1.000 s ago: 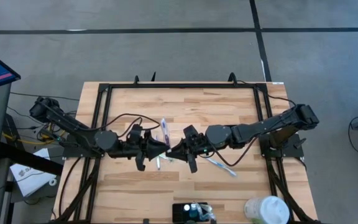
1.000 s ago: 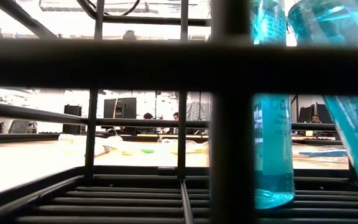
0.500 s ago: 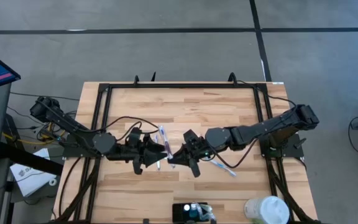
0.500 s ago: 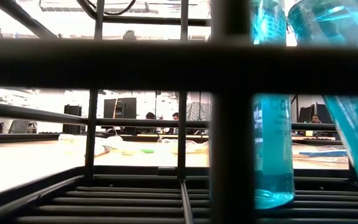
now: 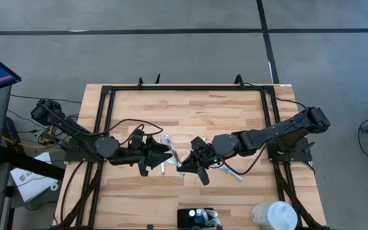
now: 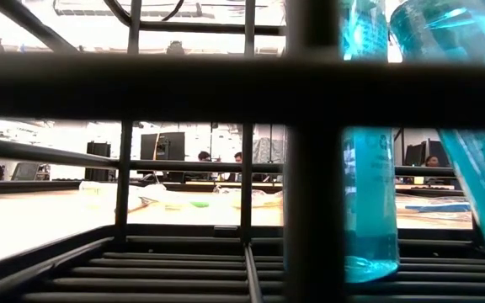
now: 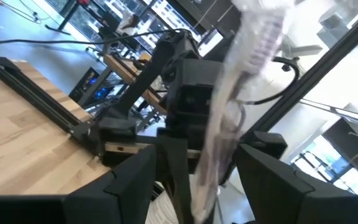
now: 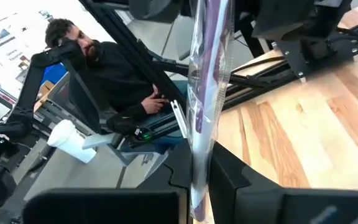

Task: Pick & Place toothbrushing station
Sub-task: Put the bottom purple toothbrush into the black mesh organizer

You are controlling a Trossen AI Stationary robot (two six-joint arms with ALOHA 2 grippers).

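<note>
Mid-task, I'd judge — a handover at table centre, nothing newly placed yet. The right gripper (image 5: 185, 166) is clamped on a wrapped toothbrush (image 8: 207, 81), purple showing through clear packaging; the right wrist view shows the pack pinched tight between its fingers (image 8: 225, 177). The left gripper (image 5: 170, 152) sits just beside it w/ jaws spread, and in its own wrist view the wrapped pack (image 7: 229, 112) stands between the parted fingers (image 7: 135, 186) without being squeezed — so it looks let go on that side.

Two more items lie on the wooden table (image 5: 235, 115): a white-ish brush (image 5: 163, 166) near the left gripper and a blue-and-white one (image 5: 230, 171) below the right forearm. Both are left to do, I think.

The toothbrushing station (image 5: 193, 218) sits at the table's near edge, well apart from both grippers. It already holds something teal/blue — prob. the blue bottles (image 6: 369, 194) filling the low view through its bars, though that's hard to confirm. A white round container (image 5: 275, 216) stands by the near right corner; contents not visible.
</note>
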